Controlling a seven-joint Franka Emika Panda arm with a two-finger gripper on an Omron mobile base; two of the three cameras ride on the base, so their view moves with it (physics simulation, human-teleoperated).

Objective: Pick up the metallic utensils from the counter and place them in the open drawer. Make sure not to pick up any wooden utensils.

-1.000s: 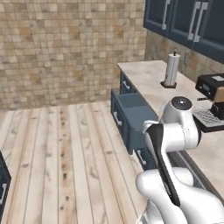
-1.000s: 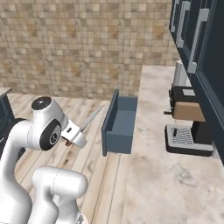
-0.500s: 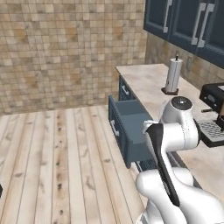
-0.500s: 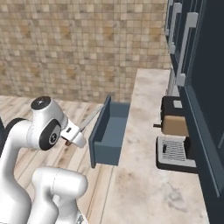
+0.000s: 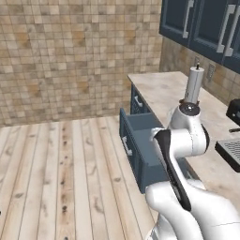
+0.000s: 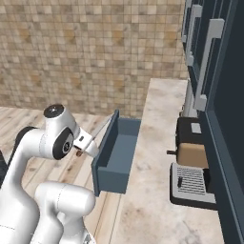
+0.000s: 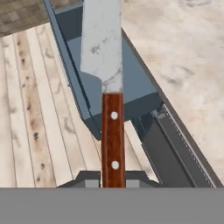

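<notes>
The claw (image 7: pixel 113 181) grips the knife (image 7: pixel 107 83) by its reddish-brown handle. The blade points over the open drawer (image 7: pixel 131 74), beside the marbled tabletop (image 7: pixel 183 57).

The open drawer (image 6: pixel 119 143) gapes wide, its hollow bare and reachable from above. Its raised front panel (image 5: pixel 131 145) juts over the floor, a wall in the knife's (image 7: pixel 109 87) path. On the table (image 6: pixel 157 190), the coffee machine (image 6: pixel 193 167) crowds the right.
</notes>
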